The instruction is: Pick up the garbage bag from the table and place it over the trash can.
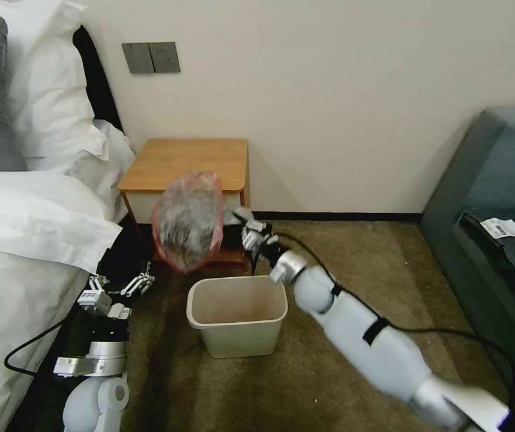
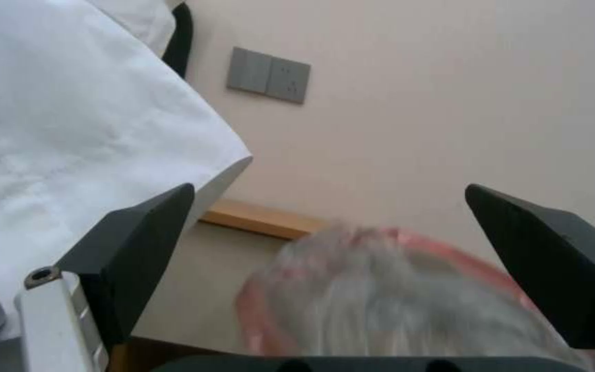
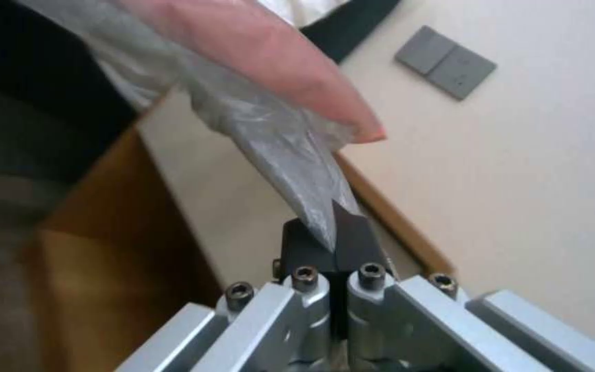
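Low at the near left, by the bed [image 1: 23, 240], the left gripper [image 1: 122, 287] waits beside the mattress with its jaws spread wide apart and nothing between them; its wrist view looks up past the two dark fingers [image 2: 132, 243] at the hanging bag.

Behind stands the table [image 1: 185, 159], its top bare, and on the carpet in front of it the trash can [image 1: 237, 312], open and unlined. Between them, in the air, hangs the garbage bag [image 1: 188, 219], off the table and above the can's far-left rim, its red-pink rim facing outward in an oval. The right gripper [image 1: 251, 231] holds it from the side, jaws clamped on a pinched corner of the film [image 3: 311, 206].

One pinch point probably leaves the mouth slack, so the bag likely needs carrying until it sits centred over the can, then lowering slowly enough that the film does not swing. The free left gripper is near enough to catch the opposite edge of the red-pink rim and stretch the mouth across the can's rolled lip.
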`<state>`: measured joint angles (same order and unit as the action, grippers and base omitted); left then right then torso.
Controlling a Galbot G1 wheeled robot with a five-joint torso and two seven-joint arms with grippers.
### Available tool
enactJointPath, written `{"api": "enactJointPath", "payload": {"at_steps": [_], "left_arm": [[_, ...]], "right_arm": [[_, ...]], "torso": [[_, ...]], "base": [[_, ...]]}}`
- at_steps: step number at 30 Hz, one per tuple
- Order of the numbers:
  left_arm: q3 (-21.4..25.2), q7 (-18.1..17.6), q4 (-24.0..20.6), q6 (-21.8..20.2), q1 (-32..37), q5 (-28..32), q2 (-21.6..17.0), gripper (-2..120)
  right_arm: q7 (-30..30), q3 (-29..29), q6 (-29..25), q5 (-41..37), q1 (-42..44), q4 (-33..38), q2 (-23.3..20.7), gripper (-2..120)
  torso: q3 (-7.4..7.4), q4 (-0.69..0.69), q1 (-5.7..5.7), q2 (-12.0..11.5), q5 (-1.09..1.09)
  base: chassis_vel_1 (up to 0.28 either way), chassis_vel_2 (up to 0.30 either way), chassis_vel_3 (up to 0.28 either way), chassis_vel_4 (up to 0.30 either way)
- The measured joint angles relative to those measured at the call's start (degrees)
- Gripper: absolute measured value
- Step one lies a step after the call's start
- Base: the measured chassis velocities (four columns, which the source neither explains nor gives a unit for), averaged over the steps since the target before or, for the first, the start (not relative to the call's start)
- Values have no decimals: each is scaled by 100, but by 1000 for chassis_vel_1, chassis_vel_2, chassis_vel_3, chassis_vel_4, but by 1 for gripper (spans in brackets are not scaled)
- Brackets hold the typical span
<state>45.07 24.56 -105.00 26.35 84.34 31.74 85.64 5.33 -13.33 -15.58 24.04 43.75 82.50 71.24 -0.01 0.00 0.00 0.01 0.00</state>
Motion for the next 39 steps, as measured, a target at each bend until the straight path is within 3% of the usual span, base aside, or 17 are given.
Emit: {"api": "enactJointPath", "payload": {"at_steps": [17, 31, 39], "left_arm": [[-183, 14, 118, 20, -13, -35, 27, 98], [-234, 18, 133, 21, -14, -57, 49, 98], [-261, 19, 124, 20, -17, -64, 45, 98]], "right_arm": [[-229, 261, -15, 397, 1478, 822, -416, 0], [-431, 368, 198, -261, 1880, 1120, -692, 0], [-600, 380, 198, -601, 1925, 1199, -774, 25]], "torso": [[0, 0, 0, 0, 0], [1, 0, 0, 0, 0], [1, 0, 0, 0, 0]], "base": [[0, 0, 0, 0], [0, 0, 0, 0], [0, 0, 0, 0]]}}
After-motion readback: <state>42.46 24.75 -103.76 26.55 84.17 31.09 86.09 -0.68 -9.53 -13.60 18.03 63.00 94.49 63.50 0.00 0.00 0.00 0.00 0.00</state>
